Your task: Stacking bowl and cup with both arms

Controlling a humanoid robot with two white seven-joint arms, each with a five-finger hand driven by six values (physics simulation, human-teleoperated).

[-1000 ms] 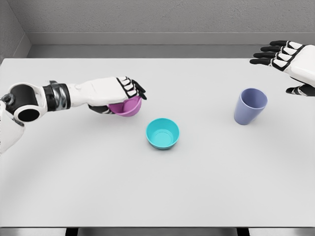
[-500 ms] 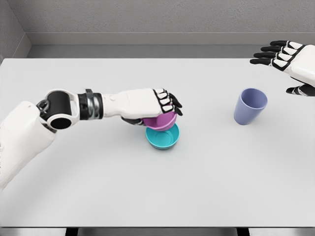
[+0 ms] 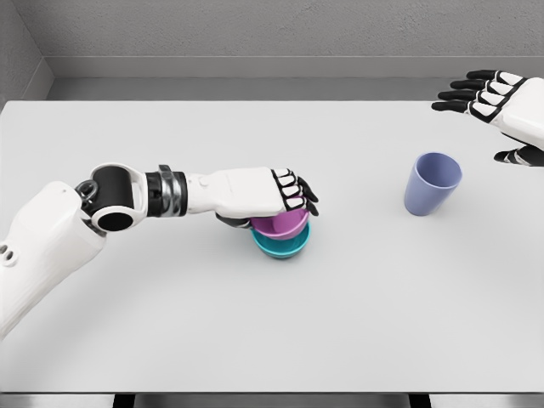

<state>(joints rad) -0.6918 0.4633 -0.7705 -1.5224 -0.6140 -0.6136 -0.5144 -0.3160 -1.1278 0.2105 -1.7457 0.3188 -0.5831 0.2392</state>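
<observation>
Left hand point(image 3: 270, 194) curled around purple bowl point(image 3: 280, 223), held just over teal bowl point(image 3: 281, 244). Blue cup point(image 3: 431, 184) well right of teal bowl. Right hand point(image 3: 497, 104) spread, empty. Risk: release drags the purple bowl askew.

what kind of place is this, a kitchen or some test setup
Likely a simulated test bench, not a kitchen: a bare white table against a plain grey wall, holding only a teal bowl, with a purple bowl held over it, and a blue cup.
</observation>
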